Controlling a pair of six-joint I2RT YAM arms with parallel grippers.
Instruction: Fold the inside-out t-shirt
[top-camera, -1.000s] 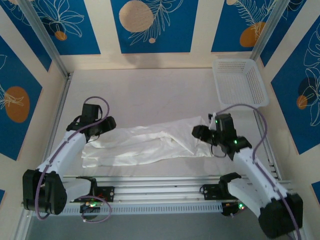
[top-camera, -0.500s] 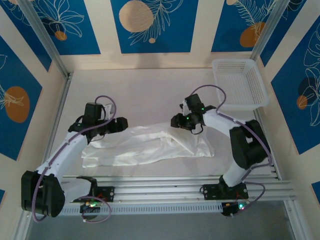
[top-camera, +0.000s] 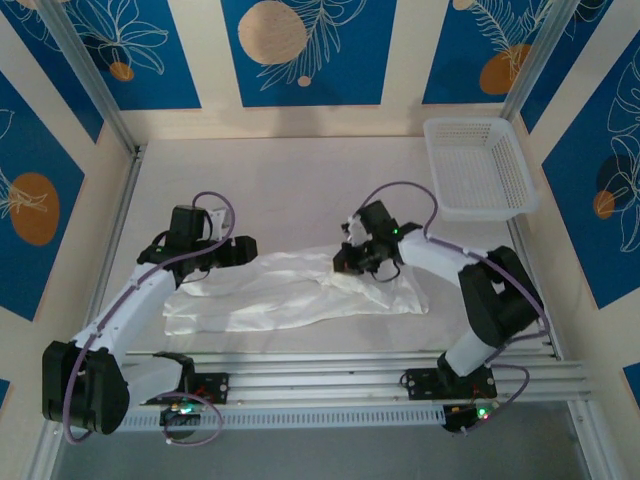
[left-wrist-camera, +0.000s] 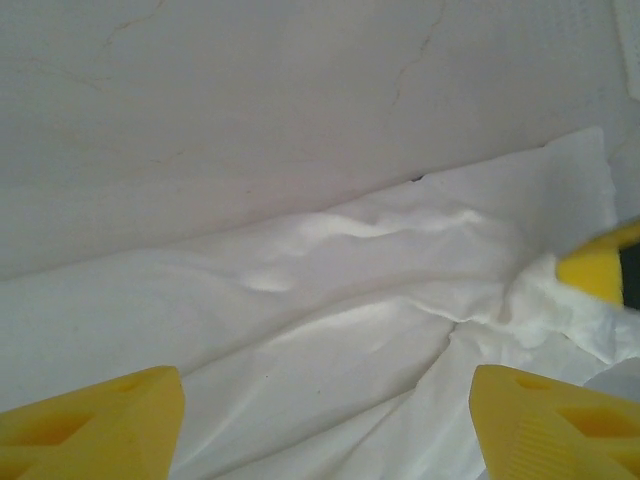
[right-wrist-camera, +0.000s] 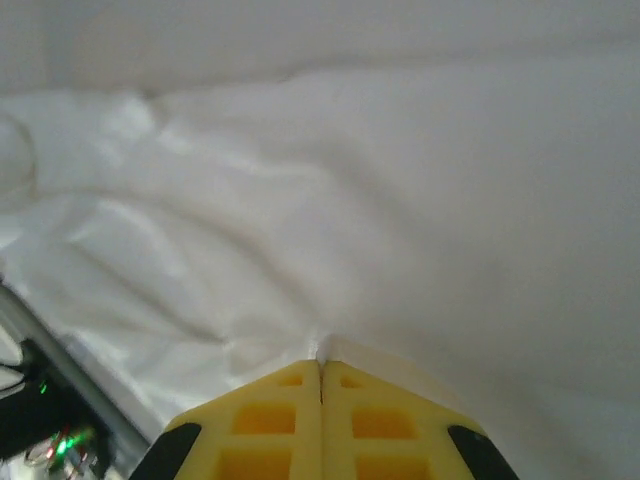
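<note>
The wrinkly white cotton t-shirt (top-camera: 285, 295) lies bunched across mid-frame on the pale tabletop (top-camera: 300, 190). The right pincer (right-wrist-camera: 320, 362), pressed together on a thin fold, could lose it when pulled; the spread left pincer (left-wrist-camera: 325, 400) might grab extra layers.
</note>
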